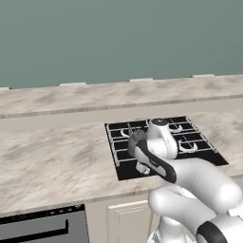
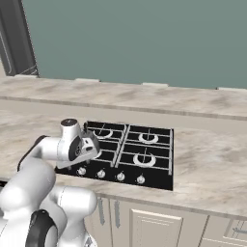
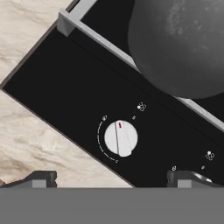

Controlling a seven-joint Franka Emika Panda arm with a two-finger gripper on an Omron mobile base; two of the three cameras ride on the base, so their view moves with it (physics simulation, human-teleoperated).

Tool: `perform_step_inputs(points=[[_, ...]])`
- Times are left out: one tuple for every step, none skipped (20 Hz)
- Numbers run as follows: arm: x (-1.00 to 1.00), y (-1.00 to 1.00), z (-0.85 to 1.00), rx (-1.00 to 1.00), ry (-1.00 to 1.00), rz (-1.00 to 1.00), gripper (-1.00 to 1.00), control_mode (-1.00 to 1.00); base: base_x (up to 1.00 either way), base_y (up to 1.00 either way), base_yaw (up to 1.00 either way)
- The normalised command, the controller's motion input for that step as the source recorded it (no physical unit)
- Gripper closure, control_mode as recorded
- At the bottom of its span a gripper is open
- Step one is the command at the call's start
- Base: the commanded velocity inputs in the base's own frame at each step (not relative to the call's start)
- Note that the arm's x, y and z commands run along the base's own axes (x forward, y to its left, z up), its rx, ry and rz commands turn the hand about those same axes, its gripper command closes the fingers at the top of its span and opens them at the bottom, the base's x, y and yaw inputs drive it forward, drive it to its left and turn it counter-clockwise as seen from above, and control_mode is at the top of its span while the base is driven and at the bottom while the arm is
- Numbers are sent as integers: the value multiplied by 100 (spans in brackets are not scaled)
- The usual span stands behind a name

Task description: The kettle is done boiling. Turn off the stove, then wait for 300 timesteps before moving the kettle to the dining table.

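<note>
The stove (image 1: 124,167) (image 2: 154,170) is a black cooktop set in the marble counter. In the hand view its front strip (image 3: 65,100) carries a white knob (image 3: 120,138) with a red mark pointing up. The dark grey kettle (image 3: 175,43) stands on the grate just beyond that knob. My gripper (image 3: 114,179) (image 2: 88,153) hovers open right above the knob, at the stove's front left, its fingertips (image 3: 41,178) apart on either side and touching nothing. The dining table (image 1: 118,95) (image 2: 144,94) is the raised marble slab along the back.
More silver knobs (image 2: 120,176) line the stove's front edge to the right. Wide marble counter (image 1: 52,161) (image 2: 207,173) lies on both sides of the stove. A grey-fronted oven (image 1: 42,228) sits below the counter at the left, and cream cabinet doors (image 2: 144,226) below the stove.
</note>
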Motion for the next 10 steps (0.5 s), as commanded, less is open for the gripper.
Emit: perform_step_inputs(points=[[0,-2,-24,0,0,0,-100,-100,0,0,0],[0,0,-23,0,0,0,-100,-100,0,0,0],[0,0,-25,0,0,0,-100,-100,0,0,0],[0,0,-28,0,0,0,-100,-100,0,0,0],[0,0,-23,0,0,0,-100,-100,0,0,0],[0,0,-24,0,0,0,-100,-100,0,0,0],[0,0,-17,0,0,0,-100,-100,0,0,0],[0,0,-20,0,0,0,-100,-100,0,0,0],[0,0,-21,0,0,0,-100,-100,0,0,0],[0,0,-20,0,0,0,-100,-100,0,0,0]])
